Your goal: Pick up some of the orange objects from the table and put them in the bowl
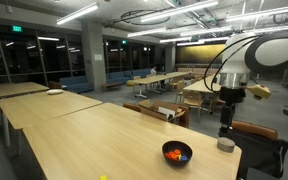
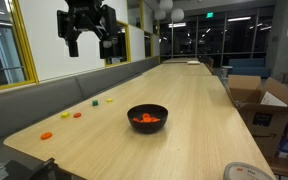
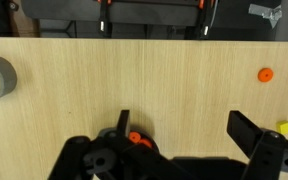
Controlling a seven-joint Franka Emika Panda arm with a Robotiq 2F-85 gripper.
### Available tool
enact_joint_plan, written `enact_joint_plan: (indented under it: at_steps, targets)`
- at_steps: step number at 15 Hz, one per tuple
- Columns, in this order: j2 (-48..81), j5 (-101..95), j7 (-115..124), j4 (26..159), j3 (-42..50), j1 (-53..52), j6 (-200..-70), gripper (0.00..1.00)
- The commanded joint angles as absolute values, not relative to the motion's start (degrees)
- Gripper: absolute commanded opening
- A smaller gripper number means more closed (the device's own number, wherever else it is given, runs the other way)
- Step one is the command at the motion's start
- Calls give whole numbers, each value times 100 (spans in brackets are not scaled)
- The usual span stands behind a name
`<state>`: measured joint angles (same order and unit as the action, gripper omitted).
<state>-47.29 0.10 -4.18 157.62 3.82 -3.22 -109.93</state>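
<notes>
Risk: end effector (image 2: 88, 32), jaws apart and empty high above the light-wood table (image 2: 199, 110), may nudge tiny orange pieces (image 2: 46, 135) away, missing the black round bowl (image 2: 148, 116)

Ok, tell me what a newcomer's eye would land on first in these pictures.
First the black bowl, standing mid-width on the long light-wood table with orange and other colourful pieces inside. Next, the small orange objects scattered along the table's edge beside it, with a yellow piece and a green piece farther along the same edge. Above them the gripper hangs in the air, open and empty, well clear of the wood.
</notes>
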Motion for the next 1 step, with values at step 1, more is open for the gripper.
enact_joint_plan:
  at_steps: [1]
  targets:
    - [-4724,63,-464,15752,314,-247,-10979,100]
